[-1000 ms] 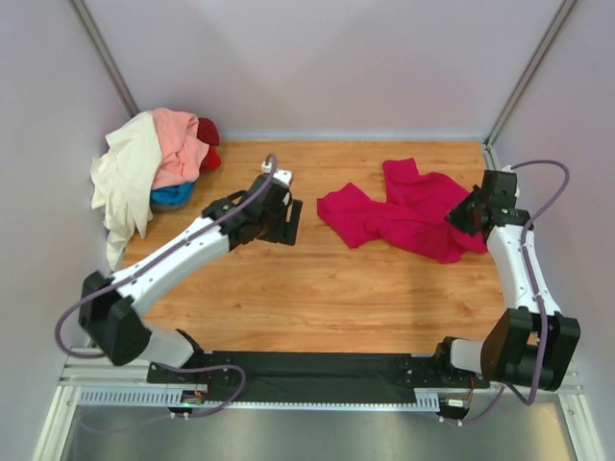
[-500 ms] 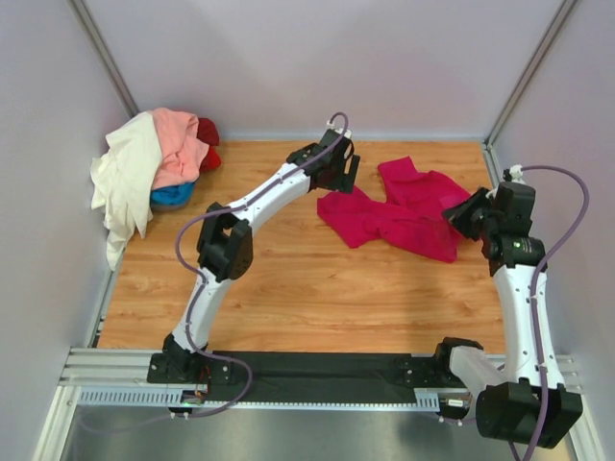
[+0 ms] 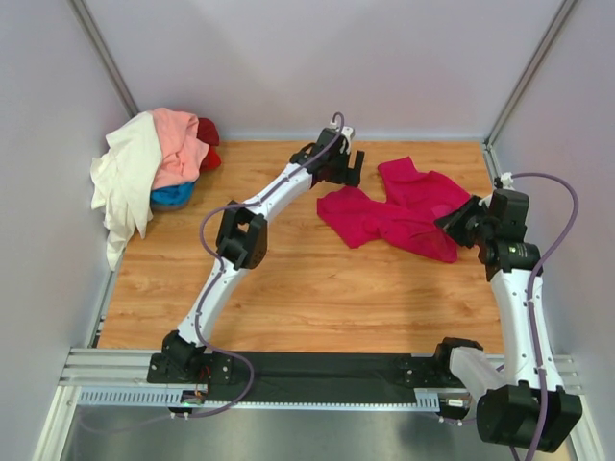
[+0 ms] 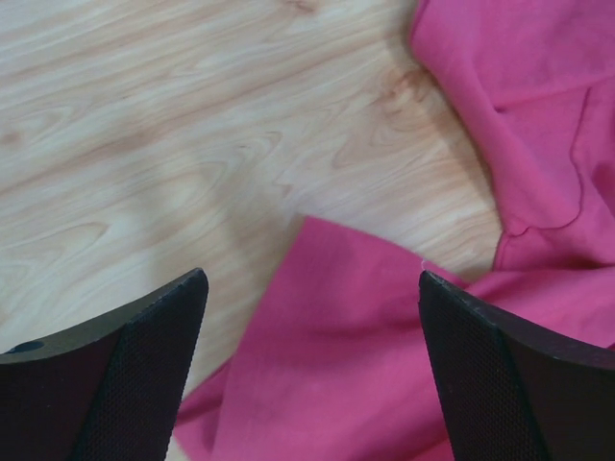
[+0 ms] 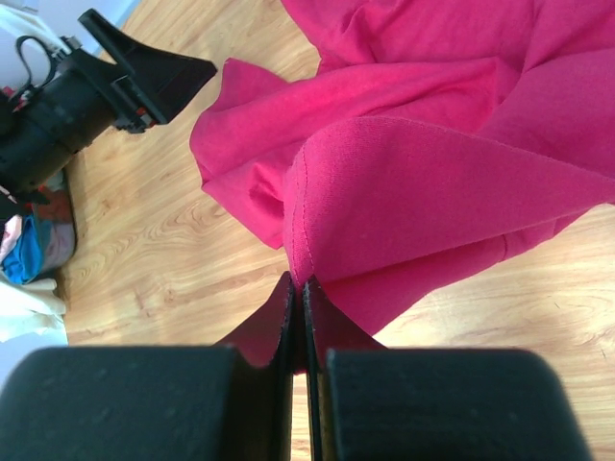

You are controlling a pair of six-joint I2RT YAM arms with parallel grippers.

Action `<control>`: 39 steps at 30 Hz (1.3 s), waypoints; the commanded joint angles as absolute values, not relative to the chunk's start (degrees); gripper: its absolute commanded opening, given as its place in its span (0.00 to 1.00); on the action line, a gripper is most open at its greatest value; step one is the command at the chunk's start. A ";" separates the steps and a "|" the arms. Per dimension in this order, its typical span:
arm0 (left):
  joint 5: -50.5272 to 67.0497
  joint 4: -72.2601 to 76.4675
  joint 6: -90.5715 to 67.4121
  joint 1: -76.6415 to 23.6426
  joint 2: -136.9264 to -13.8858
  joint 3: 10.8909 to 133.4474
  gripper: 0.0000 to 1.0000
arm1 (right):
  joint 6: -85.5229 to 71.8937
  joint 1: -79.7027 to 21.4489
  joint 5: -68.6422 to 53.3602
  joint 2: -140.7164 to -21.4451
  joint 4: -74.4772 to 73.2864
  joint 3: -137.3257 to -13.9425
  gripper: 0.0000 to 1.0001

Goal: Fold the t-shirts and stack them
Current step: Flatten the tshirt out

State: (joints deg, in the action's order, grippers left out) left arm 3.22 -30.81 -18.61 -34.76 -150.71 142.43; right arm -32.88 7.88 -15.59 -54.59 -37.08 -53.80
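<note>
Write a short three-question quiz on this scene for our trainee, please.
1. Short answer: which gripper pinches the magenta shirt?
2. True or false: the left gripper is shut.
3. Multiple choice: where does the pile of other shirts sit? A. far-left corner. B. far-right corner. C. middle of the near edge.

Key
1. The right gripper, shut on a fold at the shirt's right edge.
2. False: its jaws stand open over the shirt's left part.
3. A.
</note>
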 commanded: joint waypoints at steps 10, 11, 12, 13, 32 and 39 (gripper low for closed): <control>12.22 -24.17 -29.79 -34.36 -156.00 143.62 0.77 | -32.17 6.86 -17.49 -55.46 -34.28 -54.67 0.00; 12.65 -24.08 -30.66 -34.37 -156.61 143.61 0.75 | -32.08 6.86 -17.49 -55.63 -34.28 -54.67 0.00; 12.83 -24.26 -30.67 -34.28 -156.71 144.14 0.73 | -32.17 6.86 -17.49 -56.07 -34.19 -54.67 0.01; 13.01 -23.65 -30.76 -34.45 -156.53 143.79 0.73 | -31.99 6.77 -17.23 -56.16 -34.02 -54.67 0.00; 7.04 -22.41 -23.47 -32.70 -122.24 124.82 0.00 | -33.31 6.77 -11.78 -59.06 -37.52 -68.89 0.00; 0.10 -24.52 -16.71 -32.96 -93.98 111.47 0.00 | -31.29 8.08 -3.10 -57.92 -44.20 -87.87 0.00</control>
State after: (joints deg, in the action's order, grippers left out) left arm 4.34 -26.09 -22.00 -32.82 -106.15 113.86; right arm -32.67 7.25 -8.58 -59.83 -41.50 -81.17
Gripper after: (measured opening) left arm 0.010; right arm 0.015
